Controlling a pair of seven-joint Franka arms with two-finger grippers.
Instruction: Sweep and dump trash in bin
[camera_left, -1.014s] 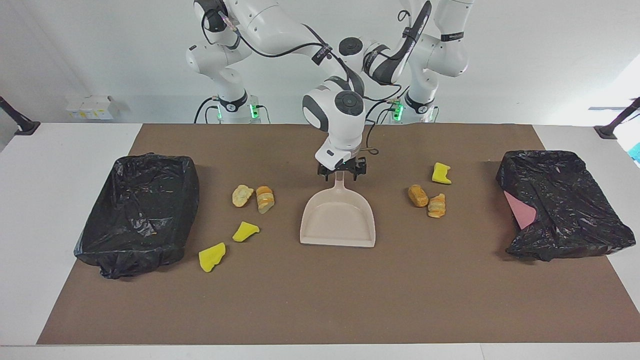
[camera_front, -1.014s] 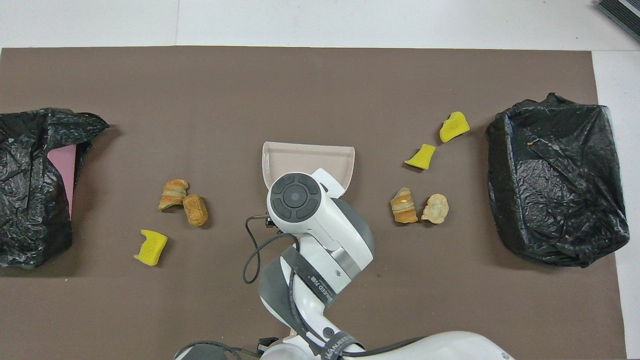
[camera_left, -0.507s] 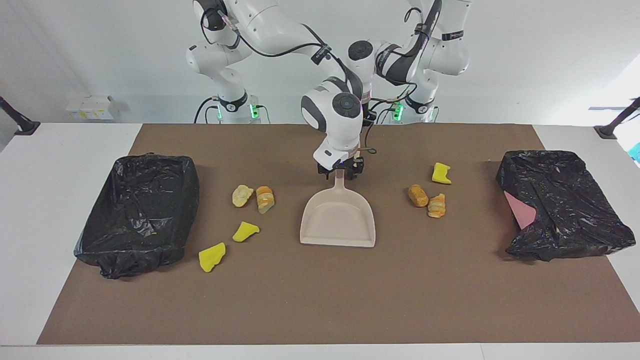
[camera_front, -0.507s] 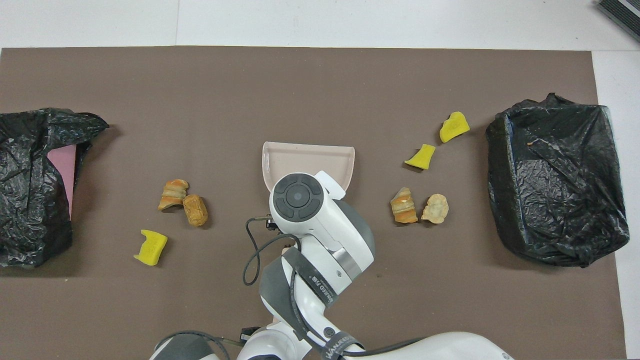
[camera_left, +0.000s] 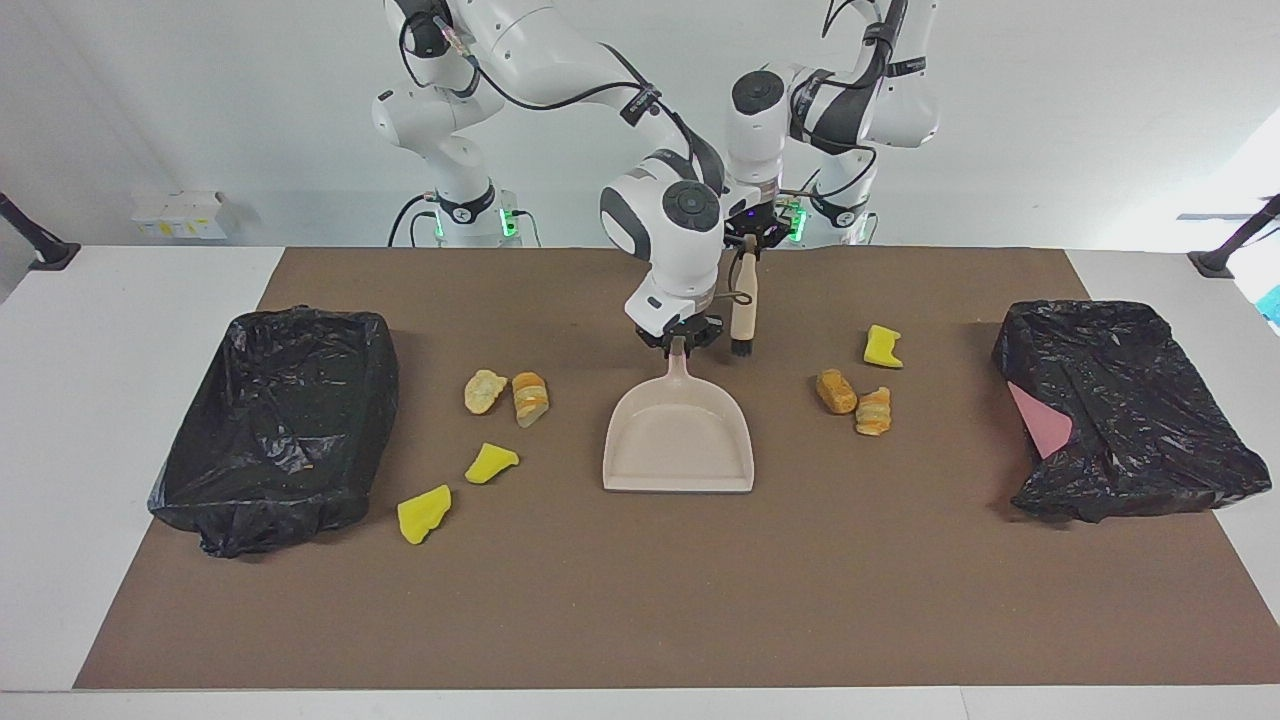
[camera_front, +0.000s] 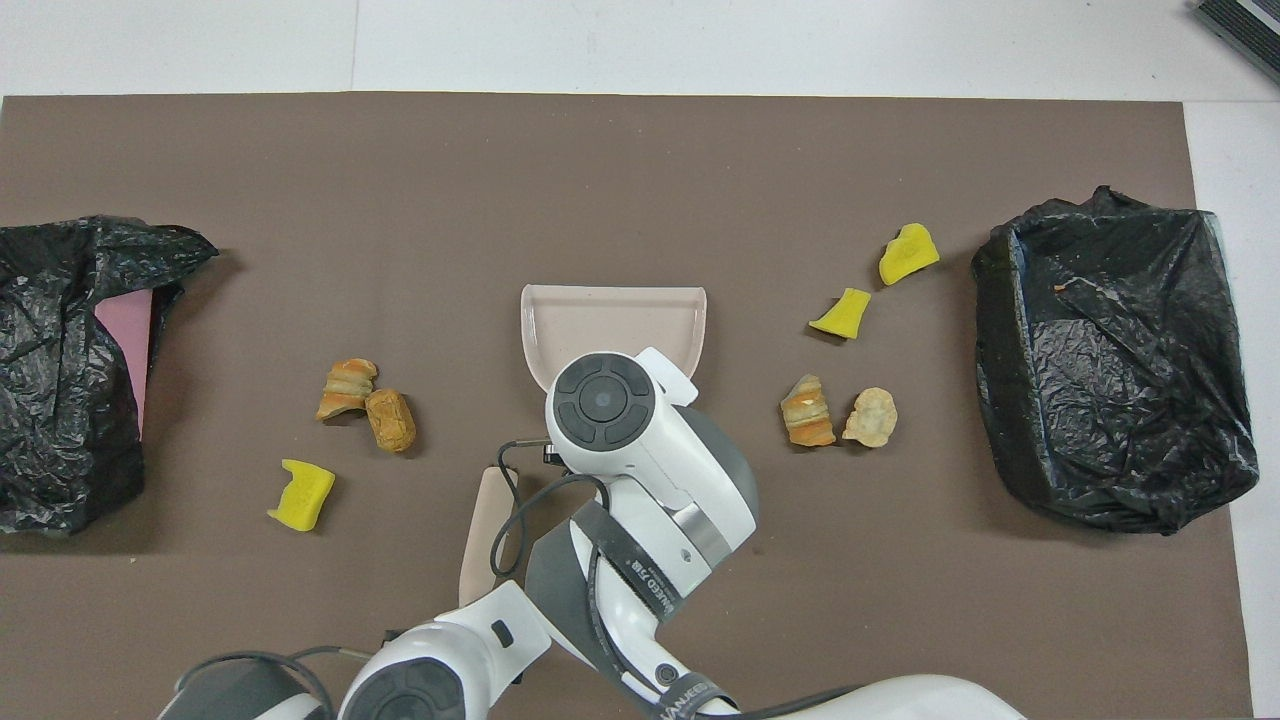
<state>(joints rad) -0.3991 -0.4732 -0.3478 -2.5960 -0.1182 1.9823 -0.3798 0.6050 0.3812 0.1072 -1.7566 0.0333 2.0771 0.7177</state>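
1. The right gripper (camera_left: 682, 340) is low over the mat, its fingers drawn in narrow around the handle of the dustpan (camera_left: 678, 440). The pan lies flat in the middle of the table, mouth pointing away from the robots.
2. The left gripper (camera_left: 746, 245) is closed on the end of the brush (camera_left: 742, 305), which is held roughly level in the air just beside the dustpan's handle, bristles down and clear of the mat.
3. The trash (camera_left: 836, 391) is all loose on the brown mat (camera_left: 640, 600), none in the pan. Three scraps lie toward the left arm's end, and four scraps (camera_left: 491, 463) lie toward the right arm's end.
4. A black-bagged bin (camera_left: 275, 425) stands at the right arm's end and a second bin (camera_left: 1125, 405) at the left arm's end, each well apart from the pan.
5. Step in hand, as I judge it: both tools are gripped and sweeping is not yet begun.
6. The next move likely calls for sliding the pan's lip up beside one group, then lowering the brush on the scraps' outer edge and drawing them in, with the pan pressed flat so nothing slips beneath.
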